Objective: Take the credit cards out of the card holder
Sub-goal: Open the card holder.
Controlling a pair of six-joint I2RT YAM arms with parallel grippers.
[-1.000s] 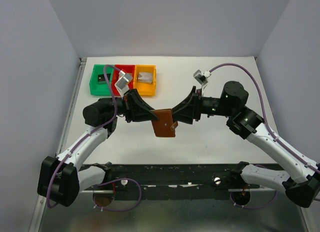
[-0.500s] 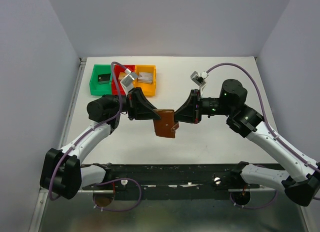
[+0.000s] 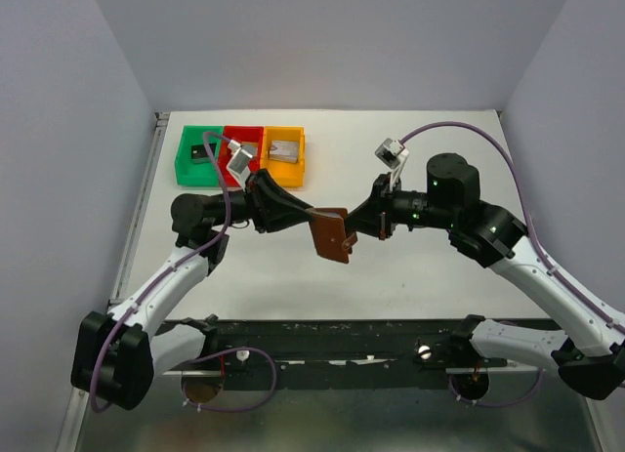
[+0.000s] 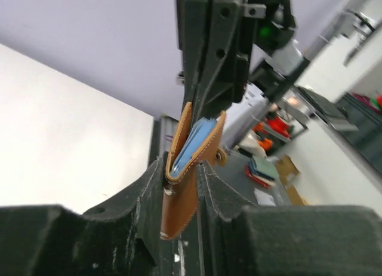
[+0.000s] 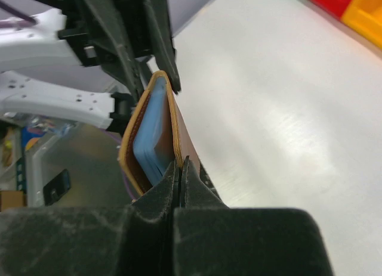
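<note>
The card holder [image 3: 330,235], a brown leather wallet, hangs above the middle of the table between both arms. My right gripper [image 3: 353,233] comes in from the right. In the right wrist view it [image 5: 180,163] is shut on the stitched edge of one leather leaf [image 5: 190,146]. My left gripper [image 3: 312,219] reaches in from the left. Its fingers [image 4: 154,180] stand a little apart on either side of the wallet's folded end [image 4: 182,198]. The wallet gapes slightly, showing a light blue layer [image 5: 149,139]. I cannot tell whether that is lining or the credit cards.
Green [image 3: 185,164], red [image 3: 246,134] and orange [image 3: 284,175] trays stand in a row at the back left, each holding a small block. The left wrist camera covers part of the red one. A black rail [image 3: 332,337] runs along the near edge.
The right gripper has closed onto the wallet's edge. The left jaws have parted. The wallet has shifted slightly right and turned more edge-on.
</note>
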